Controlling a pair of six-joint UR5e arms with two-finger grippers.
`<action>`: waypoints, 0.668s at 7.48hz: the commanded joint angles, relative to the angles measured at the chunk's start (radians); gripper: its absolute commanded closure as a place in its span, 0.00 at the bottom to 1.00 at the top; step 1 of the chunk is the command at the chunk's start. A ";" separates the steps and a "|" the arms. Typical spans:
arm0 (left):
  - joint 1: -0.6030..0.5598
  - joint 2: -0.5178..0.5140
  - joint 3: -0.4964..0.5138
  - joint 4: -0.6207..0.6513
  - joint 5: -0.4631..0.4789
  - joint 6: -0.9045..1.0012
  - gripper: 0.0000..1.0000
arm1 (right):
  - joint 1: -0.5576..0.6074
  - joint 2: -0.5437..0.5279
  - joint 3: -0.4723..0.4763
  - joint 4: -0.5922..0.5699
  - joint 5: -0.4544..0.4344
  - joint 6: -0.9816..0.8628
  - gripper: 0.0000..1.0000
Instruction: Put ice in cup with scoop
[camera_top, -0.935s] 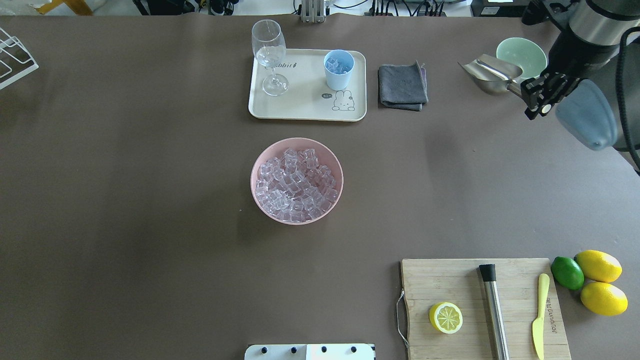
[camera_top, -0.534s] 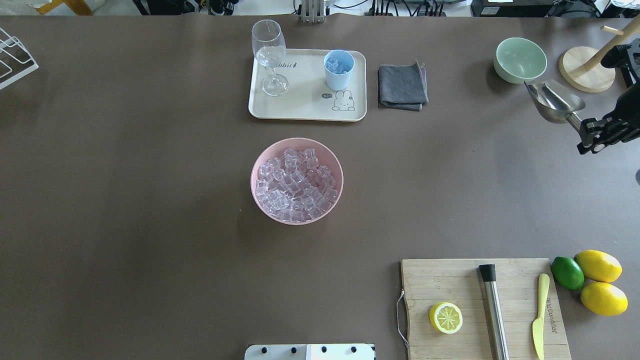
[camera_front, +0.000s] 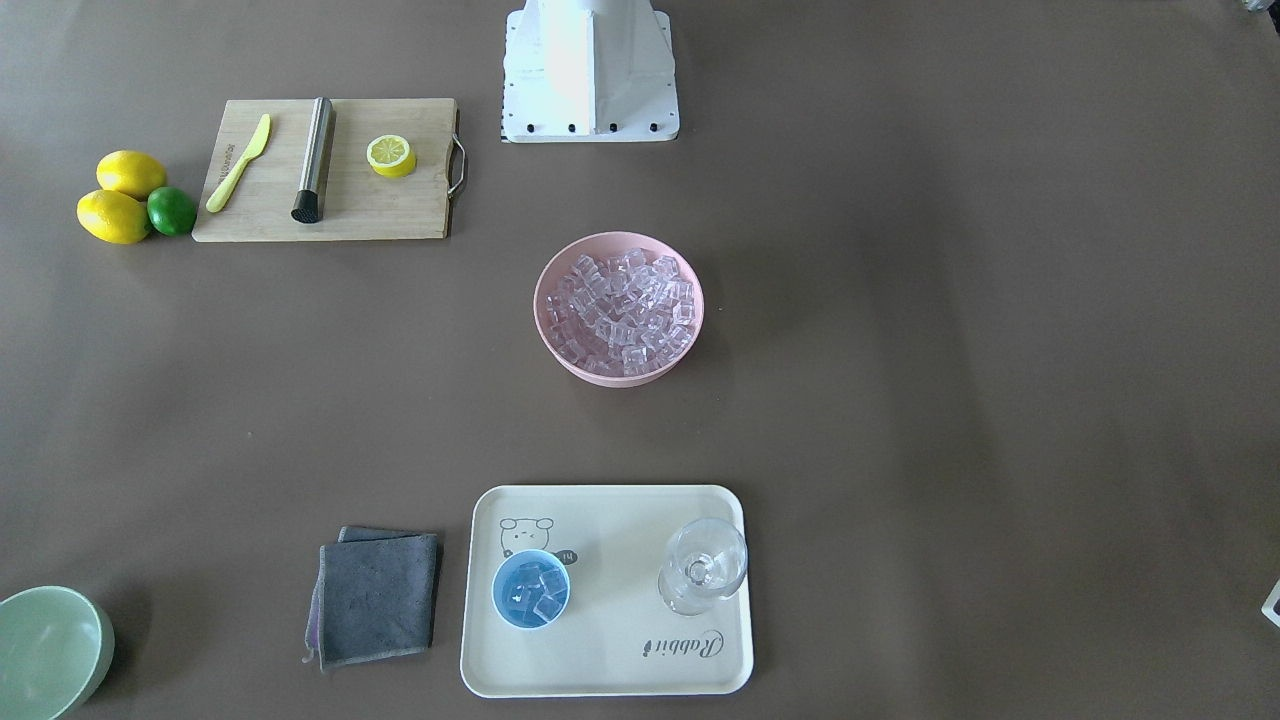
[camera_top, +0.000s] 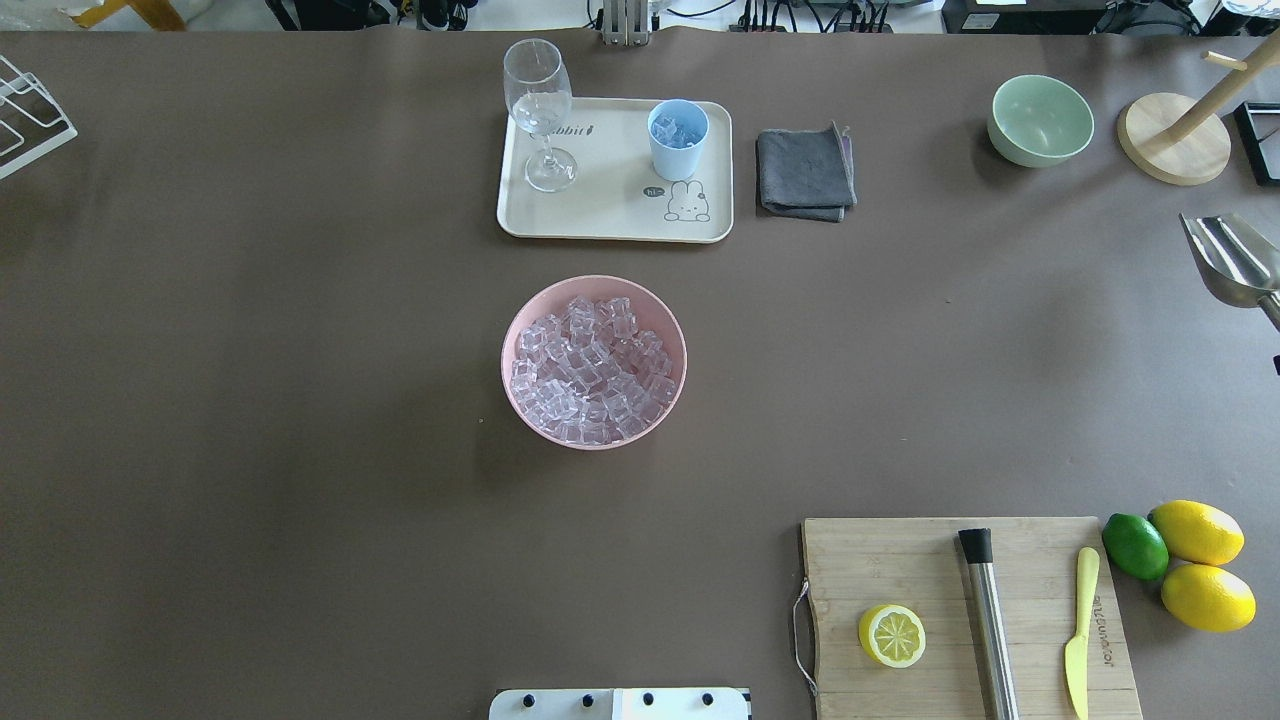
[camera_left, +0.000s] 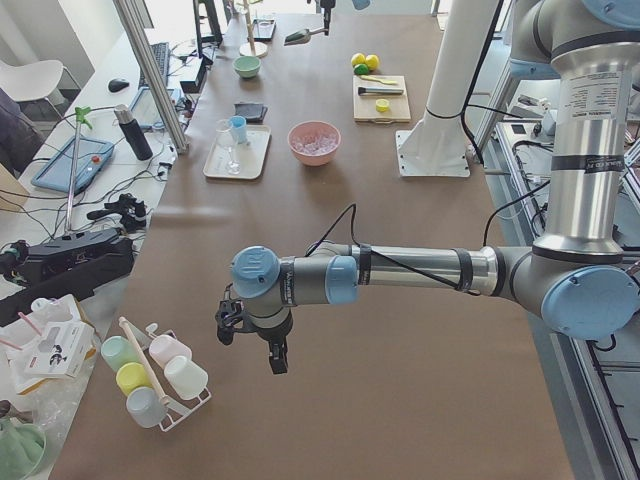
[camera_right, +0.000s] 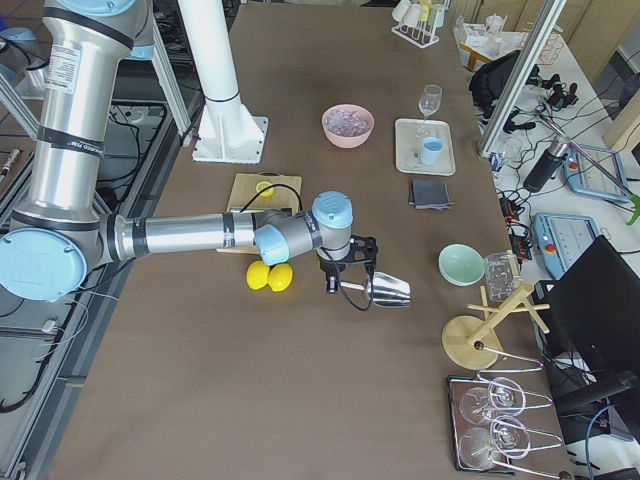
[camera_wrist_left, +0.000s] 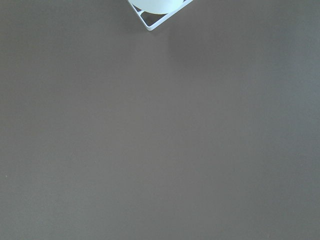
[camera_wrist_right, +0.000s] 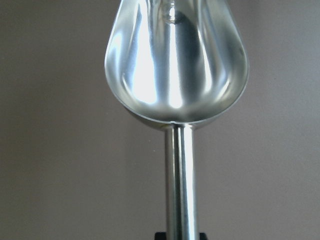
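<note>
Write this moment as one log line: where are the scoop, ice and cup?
scoop: empty, gripped by right tool, far from bowl | ice: heaped in pink bowl, some in cup | cup: upright on tray

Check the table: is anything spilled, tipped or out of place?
Nothing stands out. Ice sits in the bowl and cup, none on the table; cup and glass stand upright on the tray; the scoop is empty.
</note>
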 joint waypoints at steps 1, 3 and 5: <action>0.000 0.000 0.001 -0.001 -0.001 -0.001 0.01 | 0.008 -0.016 -0.070 0.070 0.001 -0.001 1.00; 0.000 0.000 0.001 -0.001 -0.001 -0.001 0.01 | 0.008 -0.019 -0.112 0.113 -0.005 0.003 1.00; 0.002 0.000 0.001 -0.001 -0.001 -0.001 0.01 | 0.006 -0.014 -0.150 0.169 -0.007 0.038 1.00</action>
